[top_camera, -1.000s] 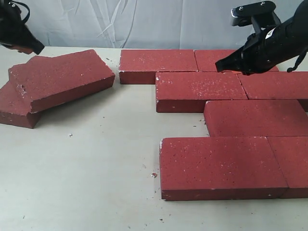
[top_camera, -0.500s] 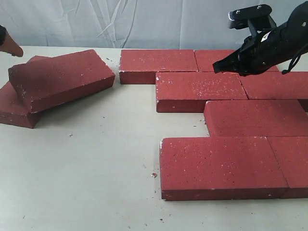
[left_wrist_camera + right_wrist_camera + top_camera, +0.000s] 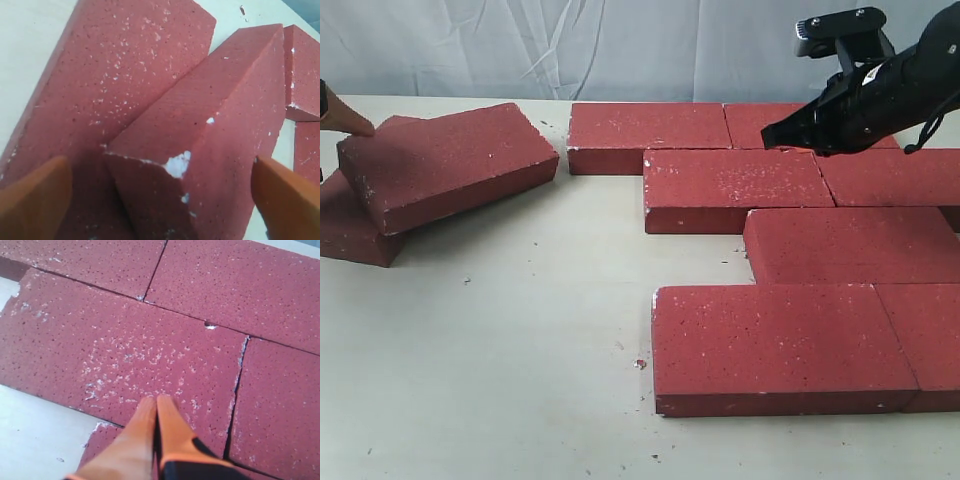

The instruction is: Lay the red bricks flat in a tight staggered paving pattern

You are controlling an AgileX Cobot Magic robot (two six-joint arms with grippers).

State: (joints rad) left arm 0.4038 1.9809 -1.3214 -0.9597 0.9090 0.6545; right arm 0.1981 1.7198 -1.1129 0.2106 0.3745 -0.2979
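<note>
Left claw point(image 3: 160, 197) is gaping astride the tilted brick point(image 3: 165, 120)'s end: looking heavy, rigid, gritty, prob. needing a firm cross-width grip. Right claw point(image 3: 156, 407) is hovering, tips pinched together.

Wrists near bricks point(image 3: 150, 75) (exterior frontal).

The right arm point(image 3: 885, 90), at the upper right of the exterior view, is matte black and bulky. On top sits a flat black bracket point(image 3: 840, 22) with a grey end, and a thin black cable point(image 3: 928, 138) loops near the frame's right edge. The right gripper point(image 3: 156, 400) has smooth orange fingers point(image 3: 135, 440) tapering to blunt tips, with black casing at the lower edge. The left gripper point(image 3: 159, 161) shows the same plain orange wedges in both lower corners.
</note>
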